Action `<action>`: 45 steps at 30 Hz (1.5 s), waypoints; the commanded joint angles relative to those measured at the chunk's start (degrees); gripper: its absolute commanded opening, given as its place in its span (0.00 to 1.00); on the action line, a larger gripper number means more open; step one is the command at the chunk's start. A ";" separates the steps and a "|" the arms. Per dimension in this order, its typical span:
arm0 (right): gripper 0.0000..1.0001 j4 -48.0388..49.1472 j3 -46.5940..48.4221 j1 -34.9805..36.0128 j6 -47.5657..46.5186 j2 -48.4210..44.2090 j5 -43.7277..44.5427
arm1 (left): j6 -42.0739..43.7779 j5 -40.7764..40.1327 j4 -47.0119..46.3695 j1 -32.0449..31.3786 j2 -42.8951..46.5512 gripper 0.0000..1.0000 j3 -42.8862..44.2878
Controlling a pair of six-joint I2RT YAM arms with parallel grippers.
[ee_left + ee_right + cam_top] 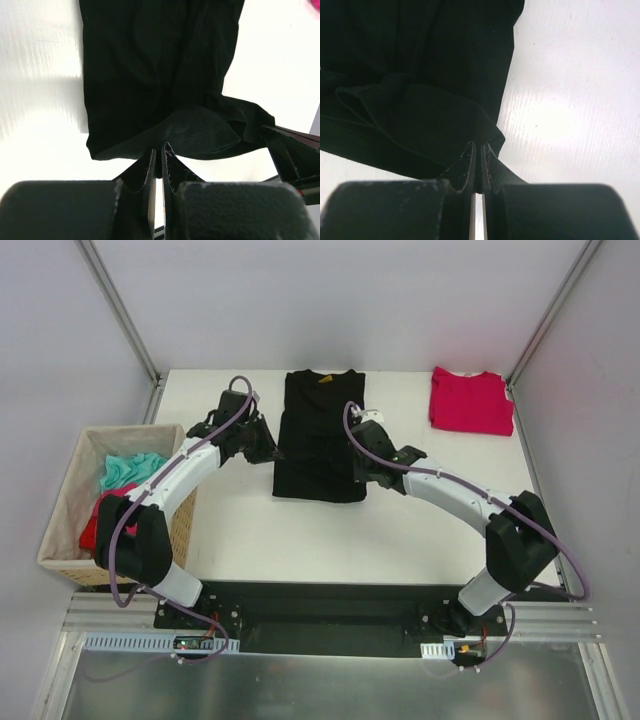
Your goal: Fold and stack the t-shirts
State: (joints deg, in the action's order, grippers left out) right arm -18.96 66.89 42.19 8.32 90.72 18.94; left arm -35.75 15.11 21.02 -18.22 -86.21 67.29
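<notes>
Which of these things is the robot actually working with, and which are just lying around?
Part of the job: black shirt, pinched by left gripper and right gripper.
Just lying about: red shirt, folded at the far right corner; basket; teal cloth in it.

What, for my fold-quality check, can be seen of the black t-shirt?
The black t-shirt is soft, matte cloth, lying on the white table as a narrow rectangle, collar at the far end with a small yellowish emblem beneath it. Its sides are folded inward. The left gripper and right gripper each pinch a side edge, jaws shut.
</notes>
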 commanded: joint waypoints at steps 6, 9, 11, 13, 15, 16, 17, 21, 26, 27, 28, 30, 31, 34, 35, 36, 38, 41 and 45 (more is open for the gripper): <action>0.01 0.24 8.60 -4.31 -2.07 4.46 -3.38 | 2.61 2.55 0.34 1.43 -6.85 0.00 6.54; 0.01 -0.37 11.23 -5.54 -2.78 6.22 -3.73 | 3.05 2.81 0.34 1.61 -9.22 0.00 9.00; 0.01 -0.81 13.16 -6.42 -3.04 7.71 -4.00 | 3.40 3.25 0.43 1.69 -10.46 0.00 11.27; 0.01 -1.25 14.23 -6.95 -3.39 8.59 -4.09 | 3.75 3.25 0.69 1.87 -12.30 0.00 12.77; 0.01 -1.43 15.63 -7.56 -3.74 9.82 -4.35 | 4.28 3.08 0.96 1.96 -14.23 0.00 14.97; 0.01 -1.43 16.07 -7.83 -3.83 10.09 -4.35 | 4.46 2.91 1.13 2.04 -14.77 0.00 15.59; 0.00 -1.43 16.60 -8.26 -3.92 10.44 -4.61 | 4.72 2.73 1.22 2.13 -15.29 0.00 16.73; 0.01 -2.22 18.97 -9.41 -4.54 12.55 -5.05 | 5.16 2.29 1.57 2.66 -18.02 0.00 19.63; 0.01 -2.66 20.47 -9.94 -4.71 15.01 -5.75 | 5.16 2.55 2.19 3.28 -21.27 0.00 22.10; 0.01 -2.83 20.64 -10.03 -4.71 15.45 -5.93 | 5.25 2.64 2.10 3.28 -21.62 0.00 22.10; 0.01 -2.75 20.82 -10.03 -4.54 16.24 -6.11 | 5.25 2.29 2.10 3.28 -22.15 0.00 22.27; 0.01 -2.75 21.17 -10.20 -4.45 17.21 -6.28 | 5.42 2.03 2.10 3.28 -23.38 0.00 22.62; 0.01 -2.66 21.61 -10.29 -4.45 18.43 -6.63 | 5.42 1.85 2.10 3.36 -23.91 0.00 22.89; 0.01 -2.84 22.58 -10.47 -4.36 20.19 -6.98 | 5.34 1.85 2.19 3.71 -26.02 0.00 23.59; 0.01 -2.84 23.28 -10.64 -4.19 21.16 -7.16 | 5.25 1.85 2.27 3.89 -26.98 0.00 23.77; 0.01 -2.92 23.63 -10.82 -3.92 21.69 -7.51 | 5.16 1.85 2.45 4.07 -27.51 0.00 24.03; 0.01 -3.27 24.68 -10.99 -3.92 22.92 -7.69 | 5.16 2.11 2.97 4.59 -29.17 0.00 25.34; 0.01 -3.63 25.65 -11.43 -4.19 23.89 -7.95 | 5.42 1.94 3.77 4.95 -31.11 0.00 27.37; 0.01 -4.77 28.72 -11.78 -4.54 26.17 -8.13 | 5.51 1.50 4.21 5.30 -32.96 0.00 29.48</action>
State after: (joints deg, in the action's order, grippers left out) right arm -22.46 90.98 30.85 4.80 115.72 11.35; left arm -31.81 16.97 23.90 -13.74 -118.26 93.10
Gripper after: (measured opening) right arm 0.032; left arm 0.019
